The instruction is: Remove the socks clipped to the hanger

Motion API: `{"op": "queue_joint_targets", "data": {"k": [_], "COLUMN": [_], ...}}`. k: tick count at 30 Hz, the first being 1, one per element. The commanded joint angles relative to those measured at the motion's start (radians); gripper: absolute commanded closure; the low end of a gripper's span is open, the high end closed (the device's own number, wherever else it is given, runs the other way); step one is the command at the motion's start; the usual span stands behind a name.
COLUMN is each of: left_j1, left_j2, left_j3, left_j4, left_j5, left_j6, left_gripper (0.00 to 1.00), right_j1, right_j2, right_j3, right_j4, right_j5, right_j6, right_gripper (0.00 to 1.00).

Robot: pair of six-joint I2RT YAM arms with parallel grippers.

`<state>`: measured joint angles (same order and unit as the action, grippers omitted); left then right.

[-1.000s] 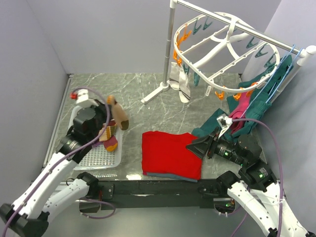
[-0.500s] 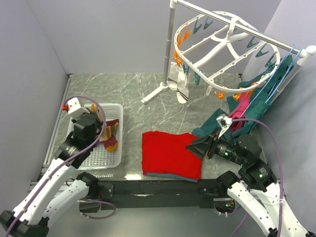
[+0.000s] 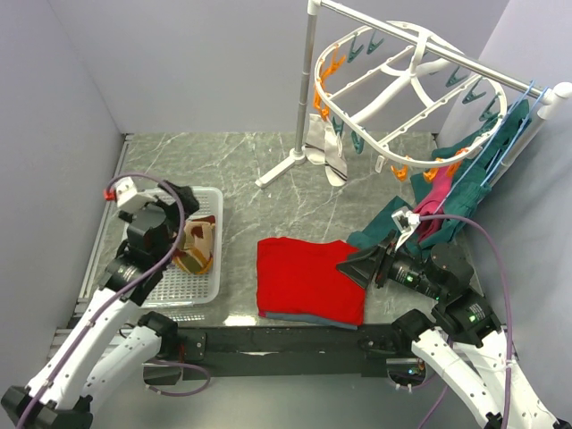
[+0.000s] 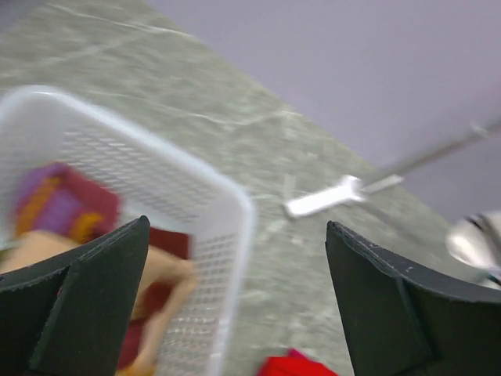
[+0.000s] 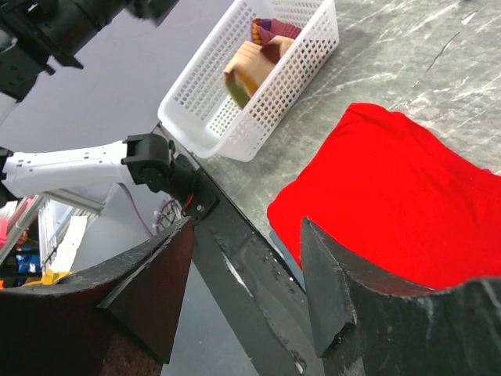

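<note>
The left tool (image 4: 239, 266) hangs over the white slotted plastic basket (image 3: 214, 288) at the lower left of the overhead view. Its jaws are spread wide with nothing between them, apparently to let a sock fall in. A tan-brown striped sock (image 3: 200, 238) lies there on maroon-purple socks (image 3: 202, 261). The right tool (image 5: 243, 274), jaws partway apart and empty, waits over the flat red cloth (image 3: 308, 277). At upper right, the large white oval plastic hanger (image 3: 407, 71) carries a whitish-grey sock (image 3: 327, 161) on its clips, likely the next one to fetch.
</note>
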<state>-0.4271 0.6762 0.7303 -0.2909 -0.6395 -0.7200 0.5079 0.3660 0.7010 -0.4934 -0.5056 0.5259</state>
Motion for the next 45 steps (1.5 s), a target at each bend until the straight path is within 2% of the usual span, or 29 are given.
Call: {"op": "queue_joint_targets", "data": {"k": [1, 2, 4, 5, 6, 7, 8, 9, 13, 15, 16, 19, 23, 26, 29, 30, 34, 42, 45], "left_j1": [0.002, 0.002, 0.002, 0.001, 0.001, 0.001, -0.001, -0.001, -0.005, -0.013, -0.022, -0.039, -0.067, -0.091, -0.116, -0.124, -0.14, -0.144, -0.142], "left_j2": [0.118, 0.152, 0.264, 0.305, 0.382, 0.423, 0.465, 0.555, 0.775, 0.902, 0.943, 1.103, 1.265, 1.284, 1.286, 1.289, 1.313, 1.261, 1.257], "left_j3": [-0.035, -0.031, -0.003, 0.006, 0.018, 0.026, 0.035, 0.061, 0.199, 0.269, 0.29, 0.395, 0.52, 0.547, 0.564, 0.587, 0.639, 0.592, 0.586], "left_j4": [0.324, 0.379, 0.531, 0.591, 0.728, 0.799, 0.862, 0.991, 1.165, 1.264, 1.389, 1.51, 1.605, 1.604, 1.534, 1.456, 1.317, 1.225, 1.216], "left_j5": [0.298, 0.428, 0.571, 0.692, 0.766, 0.822, 0.936, 0.984, 1.213, 1.334, 1.363, 1.448, 1.489, 1.479, 1.451, 1.442, 1.381, 1.198, 1.183], "left_j6": [-0.013, -0.012, -0.001, 0.004, 0.007, 0.013, 0.017, 0.025, -0.005, -0.07, -0.094, -0.196, -0.277, -0.212, -0.11, -0.086, 0.019, 0.12, 0.14], "left_gripper": [0.01, 0.02, 0.05, 0.06, 0.08, 0.11, 0.11, 0.12, 0.18, 0.17, 0.16, 0.2, 0.23, 0.21, 0.2, 0.2, 0.23, 0.25, 0.2], "right_j1": [0.004, 0.003, 0.004, 0.003, 0.004, 0.003, 0.003, 0.003, 0.003, 0.003, 0.004, 0.003, 0.003, 0.004, 0.003, 0.003, 0.004, 0.003, 0.004], "right_j2": [0.004, 0.002, 0.005, 0.005, 0.001, -0.001, -0.004, -0.007, -0.016, -0.029, -0.032, -0.039, -0.045, -0.056, -0.061, -0.062, -0.065, -0.082, -0.081], "right_j3": [0.011, 0.015, 0.023, 0.025, 0.026, 0.026, 0.028, 0.029, 0.052, 0.057, 0.058, 0.066, 0.077, 0.084, 0.083, 0.081, 0.078, 0.098, 0.088], "right_j4": [0.036, 0.033, 0.021, 0.019, 0.015, 0.009, 0.007, 0.003, -0.03, -0.04, -0.048, -0.059, -0.074, -0.083, -0.086, -0.085, -0.082, -0.112, -0.102], "right_j5": [-0.001, 0.002, 0.007, 0.01, 0.015, 0.018, 0.021, 0.024, 0.044, 0.058, 0.062, 0.075, 0.082, 0.09, 0.091, 0.091, 0.087, 0.11, 0.107], "right_j6": [0.0, 0.002, -0.001, -0.001, -0.001, 0.0, 0.002, 0.003, 0.002, 0.002, 0.003, 0.008, 0.017, 0.026, 0.039, 0.042, 0.055, 0.057, 0.062], "right_gripper": [0.36, 0.36, 0.36, 0.36, 0.36, 0.36, 0.36, 0.36, 0.36, 0.36, 0.36, 0.36, 0.36, 0.36, 0.36, 0.36, 0.36, 0.36, 0.36]}}
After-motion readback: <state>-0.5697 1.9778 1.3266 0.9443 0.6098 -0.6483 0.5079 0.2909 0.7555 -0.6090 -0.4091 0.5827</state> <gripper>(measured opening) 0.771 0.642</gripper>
